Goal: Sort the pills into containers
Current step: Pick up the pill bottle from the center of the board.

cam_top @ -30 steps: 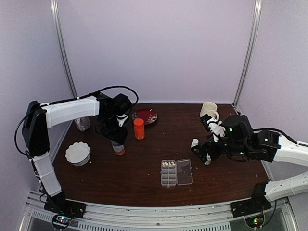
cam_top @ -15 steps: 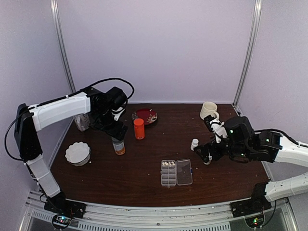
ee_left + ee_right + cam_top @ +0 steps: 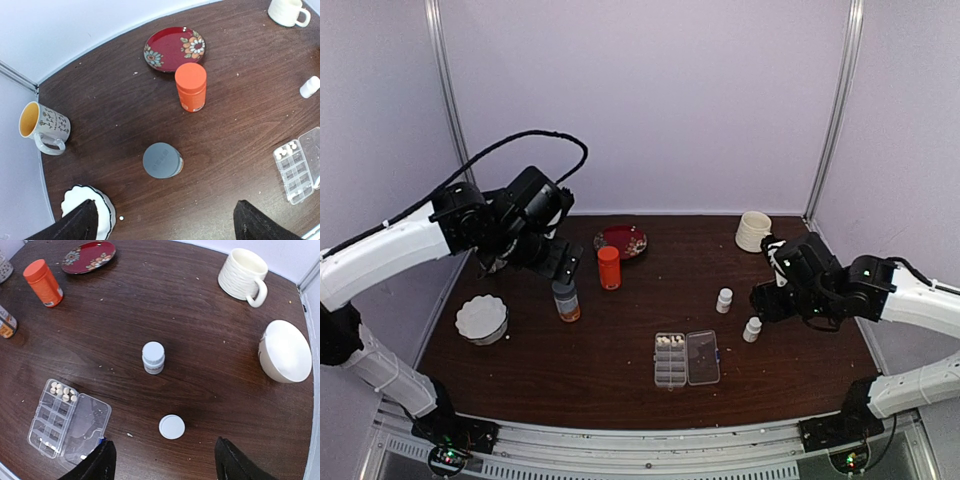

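Note:
The clear organiser box (image 3: 670, 362) lies open at the front middle of the table, its lid (image 3: 703, 357) folded out to the right. Cream pills (image 3: 669, 340) fill its far compartment; they also show in the right wrist view (image 3: 62, 391) and the left wrist view (image 3: 286, 150). The near compartments are empty. My left gripper (image 3: 167, 227) is open and empty, high above a grey-capped bottle (image 3: 161, 160). My right gripper (image 3: 165, 465) is open and empty, above the nearer of two white bottles (image 3: 172, 427).
The other white bottle (image 3: 153, 357) stands upright. An orange bottle (image 3: 609, 267) and red plate (image 3: 623, 241) sit at the back middle. A white cup (image 3: 753, 230) is back right, with a white bowl (image 3: 284, 351) near it. A scalloped dish (image 3: 481, 318), a patterned mug (image 3: 42, 127) and a loose pill (image 3: 121, 218) are at the left.
My left gripper has risen and drawn back left, off the grey-capped bottle. My right gripper has shifted a little to the right, still above the nearer of the white bottles, which stand free.

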